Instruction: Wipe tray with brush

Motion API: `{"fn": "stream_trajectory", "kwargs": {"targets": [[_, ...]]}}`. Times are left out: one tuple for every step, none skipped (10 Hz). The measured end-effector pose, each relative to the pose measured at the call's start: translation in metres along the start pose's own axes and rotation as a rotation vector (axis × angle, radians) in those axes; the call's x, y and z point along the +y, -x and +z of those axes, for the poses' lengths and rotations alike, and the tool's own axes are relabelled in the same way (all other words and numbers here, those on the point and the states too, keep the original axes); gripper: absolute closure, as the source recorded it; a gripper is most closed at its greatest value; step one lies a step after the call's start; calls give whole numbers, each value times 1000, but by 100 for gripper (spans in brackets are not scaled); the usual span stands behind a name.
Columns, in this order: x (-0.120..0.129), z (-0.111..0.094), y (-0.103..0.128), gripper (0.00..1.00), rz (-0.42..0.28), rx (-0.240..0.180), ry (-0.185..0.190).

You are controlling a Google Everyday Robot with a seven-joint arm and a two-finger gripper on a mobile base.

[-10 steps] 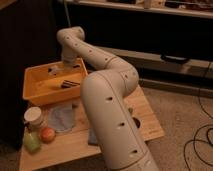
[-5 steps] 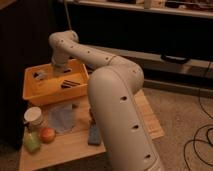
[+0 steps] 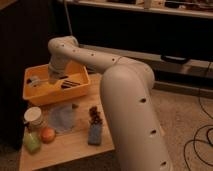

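Camera view. Left half of the frame: a small table of pale wood, seen from above and at a slant. On its far end, upper left, the tray, orange-yellow, raised walls, long side running left to right. On the near end, lower left, a jar with a white lid, beside it a round orange fruit and a green thing, the three close together. To their right, flat on the wood, a pale blue cloth. Further right, near the table's edge, a blue-grey block with a dark brown tuft at its far end.

Across the middle and down to the lower right: the white arm, thick, dotted with dark holes, bent over the table and hiding its right side. Reaches down over the tray from above. At its tip the gripper, above the tray, roughly over the tray's middle. Clenched.

Inside the tray, just right of the gripper, the brush, seen as dark streaks on the tray floor; held or lying free, cannot tell. Left of the gripper, a whitish patch against the tray's left wall.

Room: dim. Behind the table, dark cabinet fronts under a pale ledge along the top of the frame. Right side, speckled floor with black cables looping at the lower right.
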Motion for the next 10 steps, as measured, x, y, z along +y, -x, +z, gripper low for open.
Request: {"fn": "stream_trajectory", "kwargs": {"targets": [[6,-1,-7,100,3,6,7],[13,-1,-18,100,18,18,16],[20,-3,-36,100,42,39,19],[24,-5,-52,100,62,57,21],[29,-7,-72,100,90,82,22],[33,-9,-86,100,112,102,22],[33,-12,-104,100,139,126,17],[31,-15,-116,100,159,144,12],[30,-17,-128,100,183,165,8],[29,-19,-136,100,204,177,3]]}}
